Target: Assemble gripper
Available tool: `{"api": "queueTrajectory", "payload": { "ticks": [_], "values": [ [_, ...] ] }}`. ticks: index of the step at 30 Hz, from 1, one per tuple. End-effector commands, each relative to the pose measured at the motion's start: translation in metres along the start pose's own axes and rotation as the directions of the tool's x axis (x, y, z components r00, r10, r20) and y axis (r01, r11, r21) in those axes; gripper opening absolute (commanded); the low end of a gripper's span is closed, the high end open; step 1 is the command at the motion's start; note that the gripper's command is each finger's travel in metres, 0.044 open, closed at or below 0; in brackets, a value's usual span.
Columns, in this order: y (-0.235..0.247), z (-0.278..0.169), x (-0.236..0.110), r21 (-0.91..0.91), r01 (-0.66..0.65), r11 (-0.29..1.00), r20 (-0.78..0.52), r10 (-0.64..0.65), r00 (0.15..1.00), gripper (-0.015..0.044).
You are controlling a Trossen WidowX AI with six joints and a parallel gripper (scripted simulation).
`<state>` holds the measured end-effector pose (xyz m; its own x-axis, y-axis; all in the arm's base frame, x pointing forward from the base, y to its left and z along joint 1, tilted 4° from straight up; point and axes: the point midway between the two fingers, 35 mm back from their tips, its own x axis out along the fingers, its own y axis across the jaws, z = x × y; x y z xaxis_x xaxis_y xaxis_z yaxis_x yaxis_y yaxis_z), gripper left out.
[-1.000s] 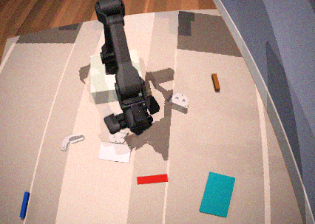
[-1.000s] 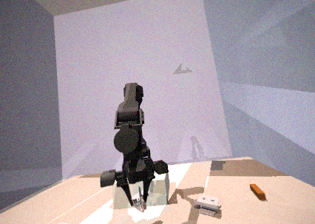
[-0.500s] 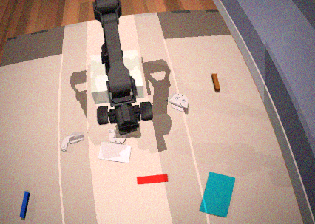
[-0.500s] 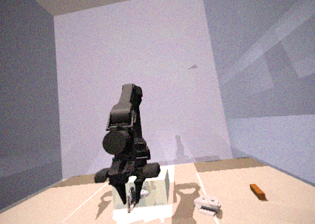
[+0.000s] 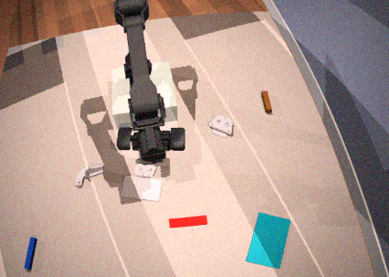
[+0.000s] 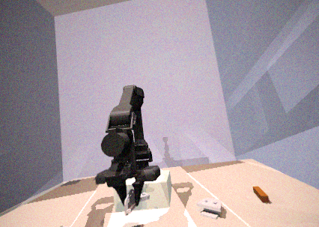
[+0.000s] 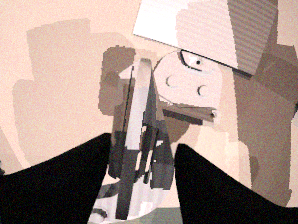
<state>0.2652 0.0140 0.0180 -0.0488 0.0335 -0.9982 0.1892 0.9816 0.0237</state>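
My gripper [image 6: 130, 201] [image 7: 144, 146] is shut on a pale grey jaw [image 7: 135, 115], held on edge; the top view has it hidden under the arm. The white gripper base [image 5: 145, 170] [image 7: 186, 89] lies just beyond the fingers, with two round pins on its face. The held jaw stands beside the base in the wrist view; whether they touch I cannot tell. The other jaw [image 5: 97, 169] lies loose on the table, left of the base in the top view. The white housing plate [image 5: 222, 123] [image 6: 210, 204], with two round marks, lies to the right.
A white square plate [image 5: 152, 190] [image 7: 157, 22] lies right by the base. A pale green block [image 5: 167, 90] [image 6: 163, 193] is under the arm. A red strip [image 5: 187, 221], a teal rectangle [image 5: 269, 240], a blue bar [image 5: 30, 254] and an orange block [image 5: 267, 101] [image 6: 260, 194] lie farther out.
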Motion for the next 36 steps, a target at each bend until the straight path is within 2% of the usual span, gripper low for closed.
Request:
{"api": "queueTrajectory", "payload": {
  "ticks": [1,16,36],
  "values": [
    [-0.001,0.0,0.0,0.005,0.005,1.0,0.002,-0.005,1.0,0.0134],
    [-0.002,0.001,0.0,-0.011,0.006,1.0,0.002,-0.006,1.0,0.0134],
    [-0.043,0.048,-0.002,-0.011,0.009,1.0,0.006,-0.009,1.0,0.0134]
  ]
}}
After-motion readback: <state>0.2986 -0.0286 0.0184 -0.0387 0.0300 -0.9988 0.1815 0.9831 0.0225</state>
